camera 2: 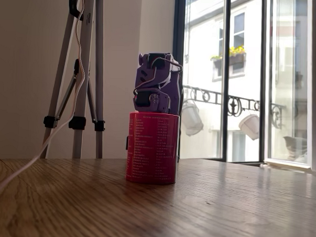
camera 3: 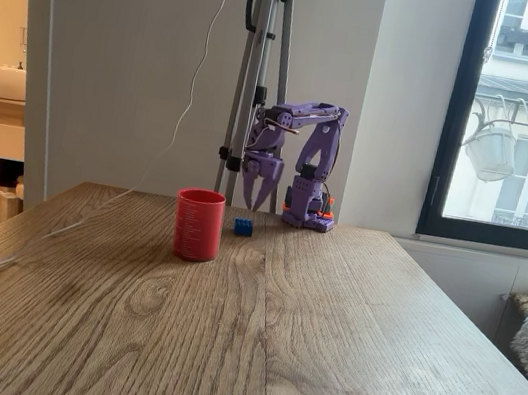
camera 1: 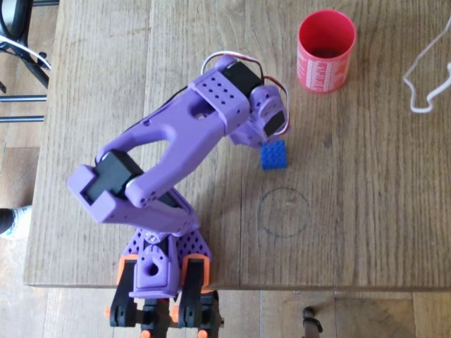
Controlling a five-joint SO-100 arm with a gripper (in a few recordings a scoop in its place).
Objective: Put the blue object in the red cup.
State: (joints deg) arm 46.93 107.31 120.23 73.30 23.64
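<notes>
The blue brick lies flat on the wooden table, studs up, a little in front of the arm's wrist. It is also small beside the cup in a fixed view. My purple gripper hangs just above it, pointing down, its two fingers closed with nothing between them. From overhead the gripper sits at the brick's upper edge, with the fingertips hidden under the wrist. The red cup stands upright farther off, apart from the brick, and shows in both fixed views.
A white cable trails over the table's far right. A thin circle is drawn on the wood near the brick. A tripod stands behind the table. The arm's base is clamped at the table's edge.
</notes>
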